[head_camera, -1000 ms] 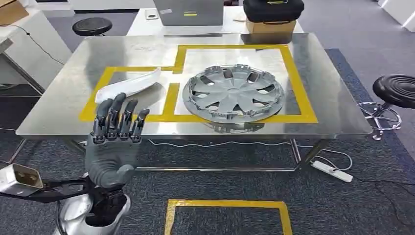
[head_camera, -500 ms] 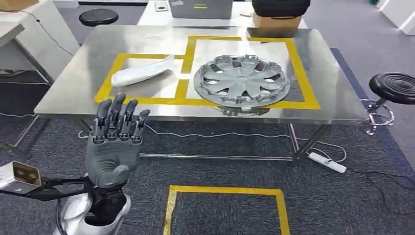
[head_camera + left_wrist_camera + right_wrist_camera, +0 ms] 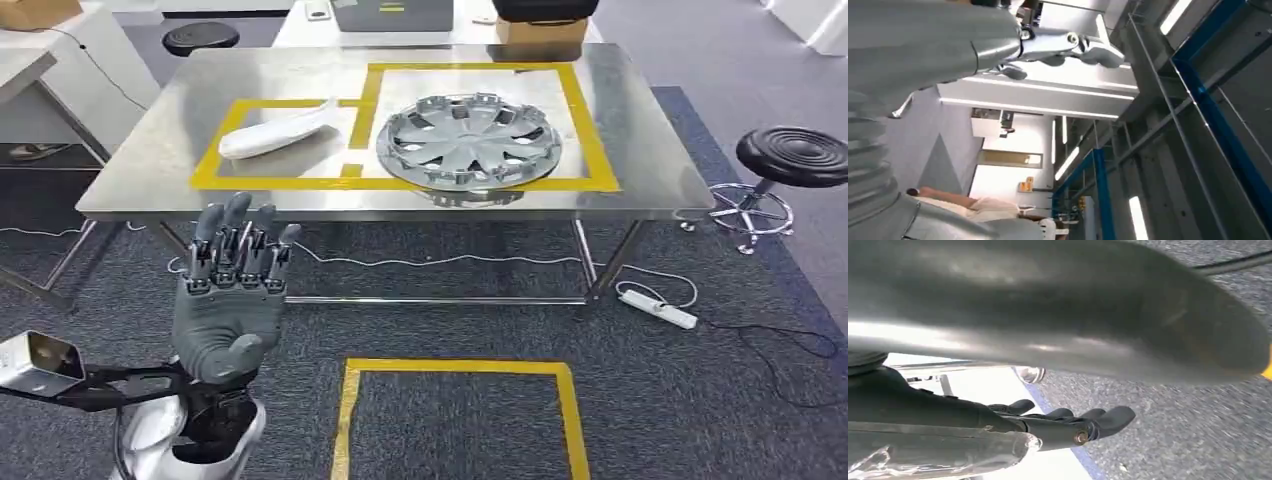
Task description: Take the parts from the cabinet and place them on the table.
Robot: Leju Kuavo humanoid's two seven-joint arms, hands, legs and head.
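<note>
A white curved part [image 3: 275, 132] lies in the left yellow-taped field of the steel table [image 3: 650, 190]. A silver wheel cover [image 3: 468, 140] lies flat in the larger taped field to its right. My left hand [image 3: 230, 300] is raised in front of the table's near edge with its fingers spread upward, and it holds nothing. It is well short of both parts. In the right wrist view my right hand [image 3: 1083, 422] hangs over the grey carpet, its dark fingers stretched out and empty.
A black stool [image 3: 795, 158] stands right of the table and another [image 3: 200, 38] behind its left corner. A power strip [image 3: 658, 308] and cables lie on the carpet under the table. A yellow tape rectangle [image 3: 455, 368] marks the floor before me. A white desk [image 3: 40, 70] stands at left.
The whole picture has shifted: the table now sits higher and farther off, so the camera has moved back. My left hand stays raised and empty; the parts lie as before.
</note>
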